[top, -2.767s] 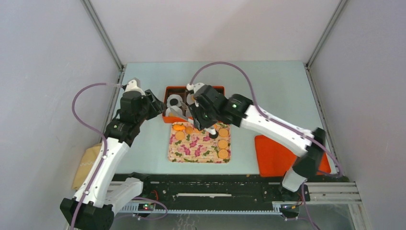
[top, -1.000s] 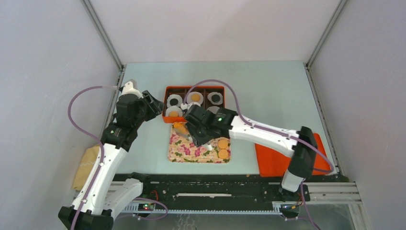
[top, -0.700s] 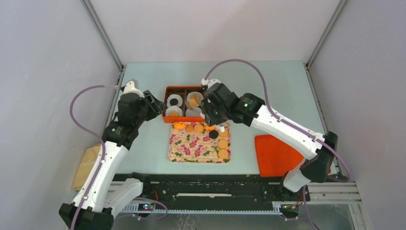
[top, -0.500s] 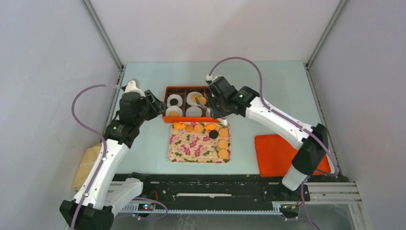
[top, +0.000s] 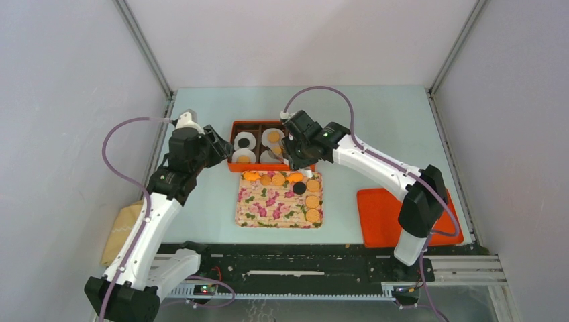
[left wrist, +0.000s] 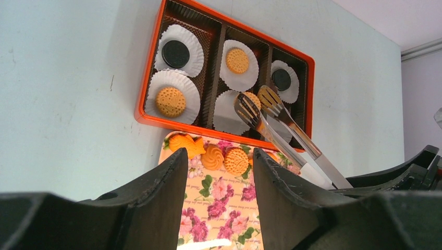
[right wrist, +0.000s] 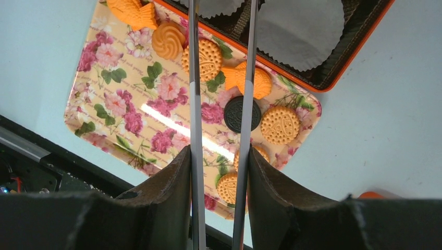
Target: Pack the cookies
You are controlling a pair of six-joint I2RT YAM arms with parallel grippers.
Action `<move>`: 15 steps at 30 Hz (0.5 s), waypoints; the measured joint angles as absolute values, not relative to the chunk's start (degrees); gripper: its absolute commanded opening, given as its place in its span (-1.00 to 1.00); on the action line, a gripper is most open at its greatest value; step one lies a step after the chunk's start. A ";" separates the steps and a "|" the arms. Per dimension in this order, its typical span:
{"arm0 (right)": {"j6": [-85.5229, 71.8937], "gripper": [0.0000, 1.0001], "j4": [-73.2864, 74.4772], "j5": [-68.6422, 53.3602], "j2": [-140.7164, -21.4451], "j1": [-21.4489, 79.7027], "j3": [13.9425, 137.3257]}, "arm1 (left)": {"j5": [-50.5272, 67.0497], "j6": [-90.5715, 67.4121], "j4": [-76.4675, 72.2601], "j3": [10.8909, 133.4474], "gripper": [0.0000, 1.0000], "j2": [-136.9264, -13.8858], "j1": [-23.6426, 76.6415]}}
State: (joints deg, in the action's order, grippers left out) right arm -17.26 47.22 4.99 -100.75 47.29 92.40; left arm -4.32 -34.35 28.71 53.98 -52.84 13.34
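My right gripper (top: 296, 151) (right wrist: 219, 172) is shut on the handles of metal tongs (left wrist: 271, 120) (right wrist: 194, 104). The tong tips reach into the orange box (left wrist: 143, 112) (top: 232, 144), with a golden cookie (left wrist: 254, 98) between them at the near middle paper cup. Whether that cookie rests in the cup I cannot tell. Other cups hold black cookies (left wrist: 175, 53) and golden cookies (left wrist: 170, 102). Several more cookies (top: 313, 201) (right wrist: 242, 113) lie on the floral tray (top: 268, 208) (right wrist: 114, 104). My left gripper (top: 218, 149) (left wrist: 219, 156) hangs open and unladen left of the box.
An orange lid (top: 382, 218) lies on the table at the right, near my right arm's base. A tan bag (top: 121, 231) lies off the table's left edge. One paper cup (right wrist: 302, 31) in the box holds nothing.
My right arm has carried the tongs from the floral tray up to the box and then drawn them back toward the near row of cups. The left arm has stayed put.
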 measured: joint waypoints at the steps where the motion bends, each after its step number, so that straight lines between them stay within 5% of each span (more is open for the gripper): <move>1: -17.23 -0.55 47.24 4.75 -100.86 47.33 92.40 | -4.32 -34.33 28.69 53.98 0.08 -52.84 13.34; 7: -17.21 -0.09 47.35 4.34 -103.92 47.86 92.42 | -4.32 -34.30 28.60 53.98 0.08 -52.86 13.34; 15: -17.23 0.02 47.27 4.40 -105.23 48.86 92.71 | -4.29 -34.09 28.60 53.98 0.09 -52.86 13.34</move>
State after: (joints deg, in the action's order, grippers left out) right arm -17.23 47.27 4.40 -105.23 48.86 92.71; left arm -4.29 -34.09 28.60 53.98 -52.86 13.34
